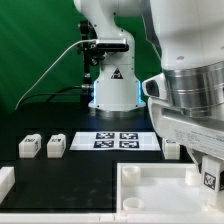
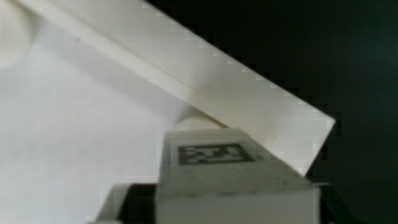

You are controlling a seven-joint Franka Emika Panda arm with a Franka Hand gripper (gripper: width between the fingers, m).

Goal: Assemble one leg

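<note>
My gripper is shut on a leg, a small white peg with a black-and-white tag, at the exterior view's right. It holds the leg over the right part of the large flat white panel. In the wrist view the leg stands between the dark fingers of the gripper, its far end close to a raised edge of the panel. Whether they touch cannot be told. Two more legs lie at the left, and another leg lies right of the marker board.
The marker board lies flat at the table's middle, in front of the robot base. A white part sits at the exterior view's lower left edge. Cables run behind, on the left.
</note>
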